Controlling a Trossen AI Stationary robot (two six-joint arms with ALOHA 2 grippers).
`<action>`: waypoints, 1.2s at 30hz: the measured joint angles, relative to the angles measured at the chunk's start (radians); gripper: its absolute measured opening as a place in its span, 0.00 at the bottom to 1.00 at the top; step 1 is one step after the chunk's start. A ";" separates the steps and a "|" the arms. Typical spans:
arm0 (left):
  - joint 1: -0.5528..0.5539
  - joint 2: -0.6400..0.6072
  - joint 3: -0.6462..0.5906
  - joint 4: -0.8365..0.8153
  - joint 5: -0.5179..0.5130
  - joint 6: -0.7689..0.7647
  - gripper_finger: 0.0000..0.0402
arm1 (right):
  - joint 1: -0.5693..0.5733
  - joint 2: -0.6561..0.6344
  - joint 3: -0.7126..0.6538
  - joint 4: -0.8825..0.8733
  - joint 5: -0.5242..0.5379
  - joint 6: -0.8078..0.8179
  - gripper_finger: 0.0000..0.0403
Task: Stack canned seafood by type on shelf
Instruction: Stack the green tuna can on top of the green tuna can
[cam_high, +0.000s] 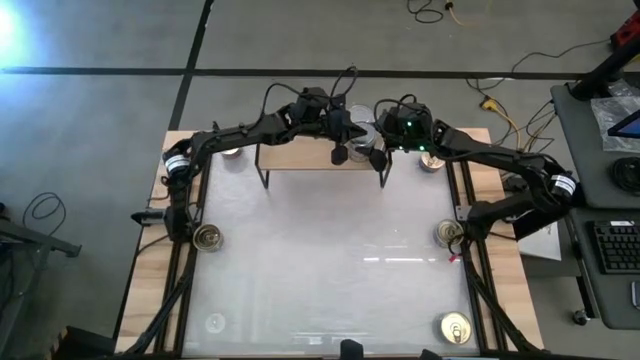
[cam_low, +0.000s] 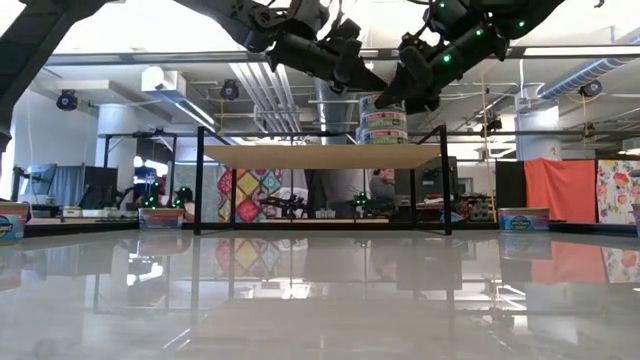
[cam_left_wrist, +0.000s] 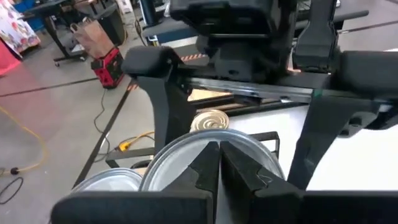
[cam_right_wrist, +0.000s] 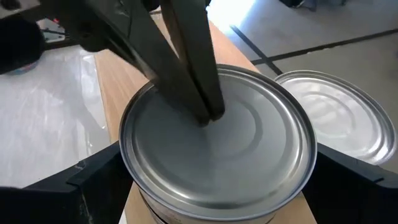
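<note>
The shelf (cam_high: 300, 157), a light wooden board on black legs, stands at the table's far middle. On its right end, silver-lidded tins of canned seafood stand stacked (cam_low: 383, 125). The top tin (cam_right_wrist: 217, 146) is between the fingers of my right gripper (cam_right_wrist: 217, 183). My left gripper (cam_right_wrist: 208, 115) is shut, its tips down on that tin's lid. A second silver lid (cam_right_wrist: 336, 118) shows right beside it on the shelf. My left gripper rests its shut fingertips (cam_right_wrist: 211, 112) on the top tin's silver lid, near the lid's middle (cam_right_wrist: 236, 134). It comes slanting down from the table's left side. My right gripper pinches the same tin between its two widely spread fingers (cam_right_wrist: 93, 180), on opposite sides of the round wall (cam_right_wrist: 134, 186). It reaches in slanting down from the table's right. The tin is upright on another tin below it.
Gold-lidded tins lie on the table at the left (cam_high: 207, 237), the right (cam_high: 449, 234) and the near right corner (cam_high: 455, 328). More tins sit beside the shelf's ends (cam_high: 233, 152) (cam_high: 432, 160). The table's middle is bare white.
</note>
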 joint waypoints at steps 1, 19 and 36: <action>-0.002 0.000 0.000 0.000 0.000 0.000 0.00 | 0.000 0.004 0.000 0.004 -0.007 0.000 0.93; -0.022 -0.009 -0.002 -0.073 -0.004 0.012 0.00 | 0.001 0.041 0.001 0.021 -0.025 0.003 0.95; -0.014 -0.012 -0.004 -0.151 -0.052 0.025 0.00 | -0.001 0.031 0.013 -0.012 -0.040 -0.004 0.99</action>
